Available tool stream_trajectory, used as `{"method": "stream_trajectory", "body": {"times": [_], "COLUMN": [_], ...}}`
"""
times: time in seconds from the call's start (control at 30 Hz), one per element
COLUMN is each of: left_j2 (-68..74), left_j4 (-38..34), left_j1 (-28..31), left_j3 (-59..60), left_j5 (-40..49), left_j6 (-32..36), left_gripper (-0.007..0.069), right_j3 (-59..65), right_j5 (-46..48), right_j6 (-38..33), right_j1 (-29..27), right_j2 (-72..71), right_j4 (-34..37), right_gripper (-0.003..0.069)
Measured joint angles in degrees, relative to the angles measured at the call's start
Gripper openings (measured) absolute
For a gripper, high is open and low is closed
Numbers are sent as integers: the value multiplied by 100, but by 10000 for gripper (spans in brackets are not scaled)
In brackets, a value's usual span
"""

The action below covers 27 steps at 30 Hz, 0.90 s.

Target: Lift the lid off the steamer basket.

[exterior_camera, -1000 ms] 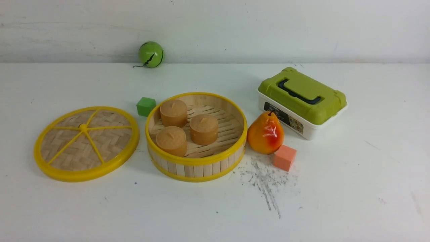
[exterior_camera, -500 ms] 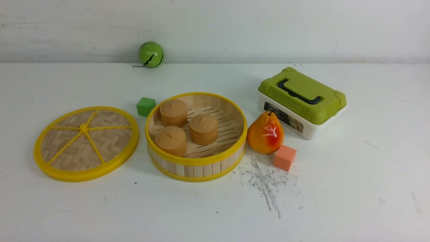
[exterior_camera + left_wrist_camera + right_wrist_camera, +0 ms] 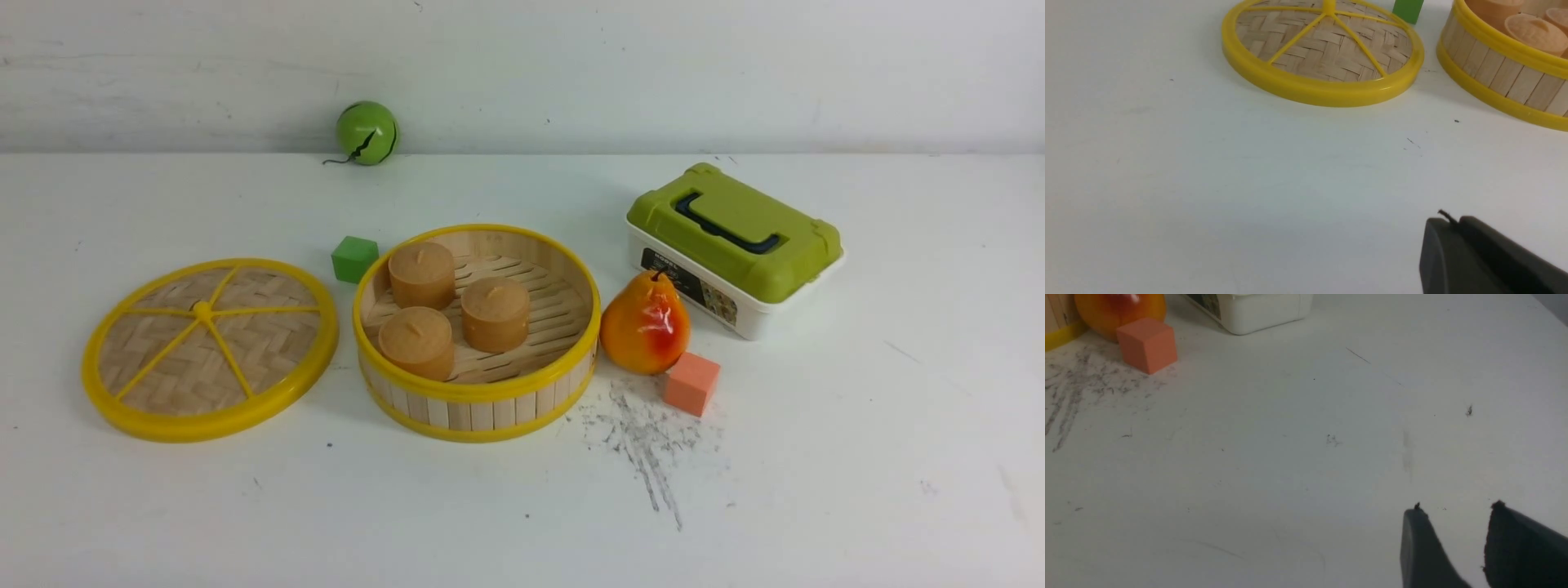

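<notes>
Grippers are seen empty: the left [image 3: 1447, 218] nearly closed, the right [image 3: 1453, 506] parted. The round woven bamboo lid with yellow rim [image 3: 211, 349] is laid left of the slatted wooden steamer basket [image 3: 482, 415]; removal appears completed.

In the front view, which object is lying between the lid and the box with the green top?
In the front view, the steamer basket and the pear lie between the lid and the box.
</notes>
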Motion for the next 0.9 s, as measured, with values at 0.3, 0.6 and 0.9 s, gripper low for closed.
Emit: {"method": "stream_trajectory", "body": {"times": [0.3,0.6,0.9], "left_j2": [0,0,0], "left_j4": [0,0,0], "left_j1": [0,0,0], "left_j3": [0,0,0], "left_j5": [0,0,0], "left_j6": [0,0,0], "left_gripper": [39,48,54], "right_j3": [0,0,0], "right_j5": [0,0,0], "right_j6": [0,0,0], "right_j1": [0,0,0], "right_j2": [0,0,0], "right_j4": [0,0,0], "right_gripper": [240,240,240]}}
